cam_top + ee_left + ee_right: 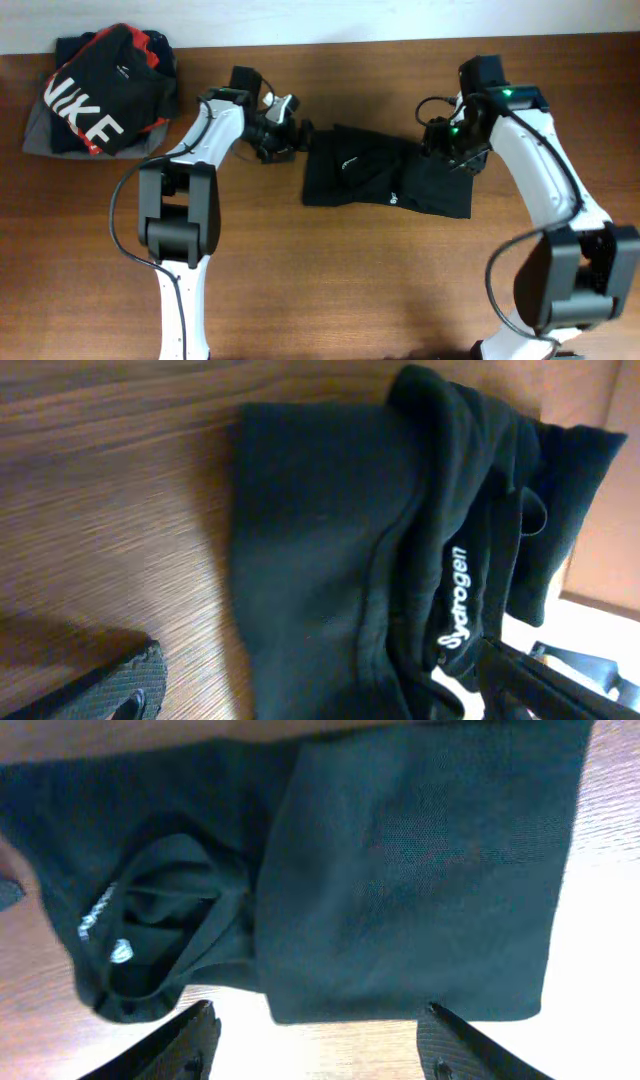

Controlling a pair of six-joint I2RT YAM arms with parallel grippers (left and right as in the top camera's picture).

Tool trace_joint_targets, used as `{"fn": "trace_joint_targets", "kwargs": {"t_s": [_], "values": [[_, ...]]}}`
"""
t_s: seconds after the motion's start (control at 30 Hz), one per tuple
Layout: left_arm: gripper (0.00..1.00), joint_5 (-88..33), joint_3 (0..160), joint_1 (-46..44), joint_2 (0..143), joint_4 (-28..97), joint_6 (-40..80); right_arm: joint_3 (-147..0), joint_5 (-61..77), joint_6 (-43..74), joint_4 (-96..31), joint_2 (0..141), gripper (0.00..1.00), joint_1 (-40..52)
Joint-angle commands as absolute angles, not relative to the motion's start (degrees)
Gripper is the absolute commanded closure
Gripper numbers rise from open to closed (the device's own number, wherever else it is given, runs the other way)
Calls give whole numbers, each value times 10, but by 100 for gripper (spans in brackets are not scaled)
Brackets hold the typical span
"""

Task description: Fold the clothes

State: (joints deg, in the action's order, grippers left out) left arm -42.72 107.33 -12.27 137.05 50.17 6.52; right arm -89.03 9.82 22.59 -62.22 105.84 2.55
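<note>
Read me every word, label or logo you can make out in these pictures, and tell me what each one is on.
"NIKE": big white letters on the black-and-red garment.
"hydrogen": white print by the collar of the black T-shirt.
Small white marks on the T-shirt, overhead: too small to read.

My left fingers [118,682]: both dark padded tips show, cut off by the wrist picture's lower edge.
My right fingers [190,1042]: tips only, the rest lies below the edge.
T-shirt [385,180]: its right part is hidden under my right gripper [450,150] from overhead.
White logo mark [394,197]: too small to read overhead.
Grey garment [35,135]: mostly covered by the NIKE garment [95,95].
</note>
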Motion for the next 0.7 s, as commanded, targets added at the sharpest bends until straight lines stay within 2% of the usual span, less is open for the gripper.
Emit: {"fn": "trace_joint_targets", "kwargs": {"t_s": [0.0,0.67], "values": [[1,-364,1044,-145,1428,502,62,-890,96,229,-617,1067,30,25],[1,-447,1043,-187,1455,501,65,-889,80,229,-588,1095,29,25]]}}
